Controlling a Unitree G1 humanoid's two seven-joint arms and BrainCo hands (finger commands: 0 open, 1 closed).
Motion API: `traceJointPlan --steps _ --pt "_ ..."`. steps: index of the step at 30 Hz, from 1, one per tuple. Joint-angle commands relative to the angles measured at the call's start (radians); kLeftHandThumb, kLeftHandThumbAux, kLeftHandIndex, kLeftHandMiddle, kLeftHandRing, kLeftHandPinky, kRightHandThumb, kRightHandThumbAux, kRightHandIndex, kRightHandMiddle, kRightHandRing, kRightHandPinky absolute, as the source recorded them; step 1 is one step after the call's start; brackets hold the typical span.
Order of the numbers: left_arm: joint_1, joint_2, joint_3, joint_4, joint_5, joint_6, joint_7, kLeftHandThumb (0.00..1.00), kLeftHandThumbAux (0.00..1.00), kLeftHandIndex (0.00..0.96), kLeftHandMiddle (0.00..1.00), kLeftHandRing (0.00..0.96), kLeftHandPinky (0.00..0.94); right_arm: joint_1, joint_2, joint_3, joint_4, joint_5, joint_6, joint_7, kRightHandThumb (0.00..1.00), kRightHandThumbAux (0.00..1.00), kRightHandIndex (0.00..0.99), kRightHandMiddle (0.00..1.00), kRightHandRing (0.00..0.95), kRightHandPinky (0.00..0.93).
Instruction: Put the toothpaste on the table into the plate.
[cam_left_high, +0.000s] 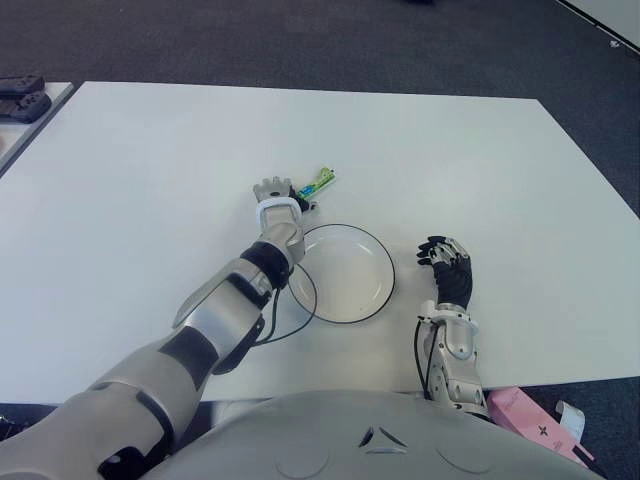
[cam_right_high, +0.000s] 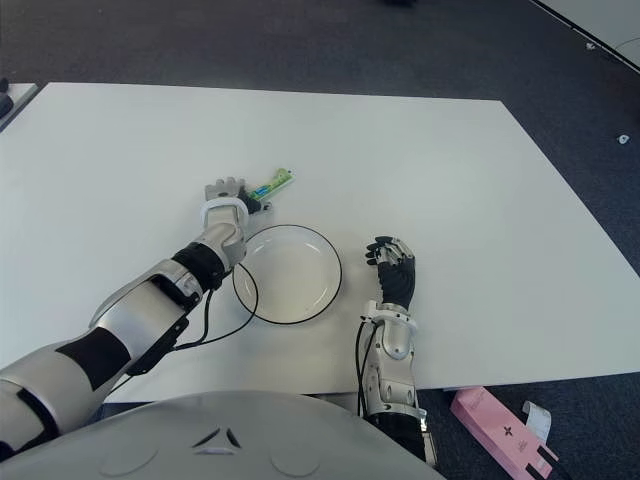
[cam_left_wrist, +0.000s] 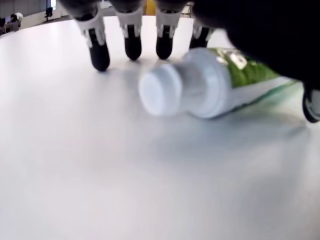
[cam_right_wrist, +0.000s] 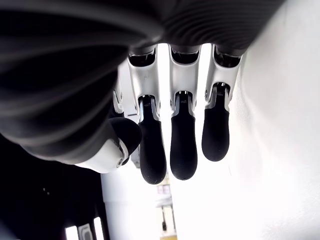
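The white tabletop (cam_left_high: 150, 180) carries everything. Near its front edge lies the round white plate (cam_left_high: 383, 275) with a dark rim, still bare. Just beyond the plate's far-left rim, the left robot hand (cam_left_high: 280, 196) reaches over the cap end of the green toothpaste tube (cam_left_high: 318, 183); its fingertips (cam_left_wrist: 132, 47) stand spread on the surface behind the cap (not yet closed on it), likely poised to grasp. The right robot hand (cam_left_high: 448, 265) shows just right of the plate, fingers loosely curled, holding nothing.
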Motion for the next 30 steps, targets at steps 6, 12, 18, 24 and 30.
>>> traceJointPlan --steps 6,12,18,24,30 --pt "-0.006 -0.012 -0.034 0.011 -0.055 0.009 -0.105 0.062 0.26 0.006 0.032 0.021 0.217 0.025 0.047 0.003 0.028 0.007 0.042 -0.007 0.706 0.722 0.431 0.562 0.549 0.537" --pt "-0.009 -0.017 -0.03 0.001 -0.073 0.009 -0.11 0.044 0.258 0.027 0.057 0.026 0.291 0.029 0.045 0.007 0.028 0.006 0.033 -0.002 0.706 0.723 0.43 0.557 0.544 0.537" --pt "-0.012 -0.026 -0.031 -0.008 -0.084 0.012 -0.103 0.028 0.26 0.055 0.082 0.048 0.407 0.03 0.041 0.01 0.029 0.001 0.031 0.002 0.706 0.723 0.43 0.558 0.545 0.537" --pt "-0.005 -0.023 -0.043 -0.033 -0.088 0.013 -0.104 0.024 0.266 0.045 0.082 0.053 0.375 0.033 0.046 0.007 0.025 0.007 0.037 -0.002 0.706 0.723 0.43 0.559 0.548 0.544" --pt "0.007 -0.016 -0.059 -0.073 -0.081 0.027 -0.119 0.025 0.274 0.04 0.081 0.061 0.326 0.034 0.046 0.003 0.025 0.011 0.033 -0.001 0.706 0.722 0.431 0.558 0.548 0.54"
